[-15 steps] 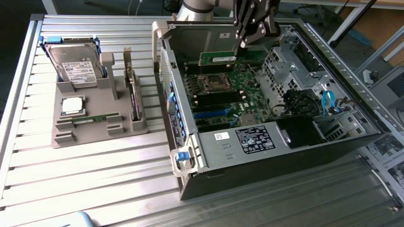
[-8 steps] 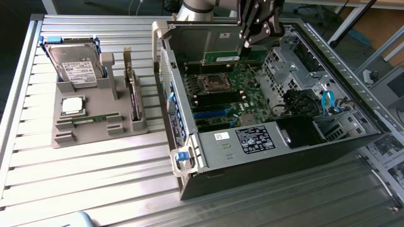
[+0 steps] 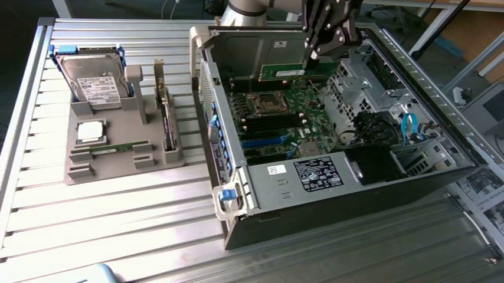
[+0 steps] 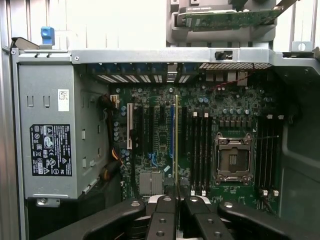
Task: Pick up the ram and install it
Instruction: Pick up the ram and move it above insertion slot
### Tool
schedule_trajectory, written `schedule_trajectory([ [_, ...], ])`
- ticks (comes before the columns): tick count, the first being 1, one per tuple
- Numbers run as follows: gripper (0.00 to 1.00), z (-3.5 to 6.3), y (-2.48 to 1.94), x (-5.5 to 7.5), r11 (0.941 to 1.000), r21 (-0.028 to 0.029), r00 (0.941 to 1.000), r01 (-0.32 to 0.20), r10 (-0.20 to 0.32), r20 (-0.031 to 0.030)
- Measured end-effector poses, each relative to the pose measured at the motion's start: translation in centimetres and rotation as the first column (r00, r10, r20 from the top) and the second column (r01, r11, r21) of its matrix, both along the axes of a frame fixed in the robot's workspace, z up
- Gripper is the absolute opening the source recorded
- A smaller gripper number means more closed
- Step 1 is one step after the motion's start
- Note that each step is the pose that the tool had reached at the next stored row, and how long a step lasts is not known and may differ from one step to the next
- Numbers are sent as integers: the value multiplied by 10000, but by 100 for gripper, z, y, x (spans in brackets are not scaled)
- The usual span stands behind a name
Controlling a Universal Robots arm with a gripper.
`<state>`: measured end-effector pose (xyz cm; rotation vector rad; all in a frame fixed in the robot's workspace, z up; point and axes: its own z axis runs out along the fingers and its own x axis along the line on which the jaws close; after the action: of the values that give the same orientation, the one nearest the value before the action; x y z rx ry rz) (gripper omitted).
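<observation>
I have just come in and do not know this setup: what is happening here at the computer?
A robot arm's gripper is shut on the ram, a green memory stick, and holds it above the motherboard inside the open computer case. The stick does not appear to be in a slot yet. Beside the case, a grey holder carries a hard drive, a processor chip and another memory stick.

Desk (image 3: 118,224) layout. Parts holder (image 3: 79,171) at the exterior view's left, carrying hard drive (image 3: 94,82) and, nearer the camera, processor chip (image 3: 91,131). Open computer case (image 3: 331,218) at the right. Ram (image 3: 284,72) (clamped between the jaws of the gripper (image 3: 315,56)) over the motherboard (image 3: 291,112) inside the case.
</observation>
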<state>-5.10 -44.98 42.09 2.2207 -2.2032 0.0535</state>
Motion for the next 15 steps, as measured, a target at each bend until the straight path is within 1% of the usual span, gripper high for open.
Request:
schedule_trajectory([
  [15,12,0,0,132,10000,-3,10000,0,0,0],
])
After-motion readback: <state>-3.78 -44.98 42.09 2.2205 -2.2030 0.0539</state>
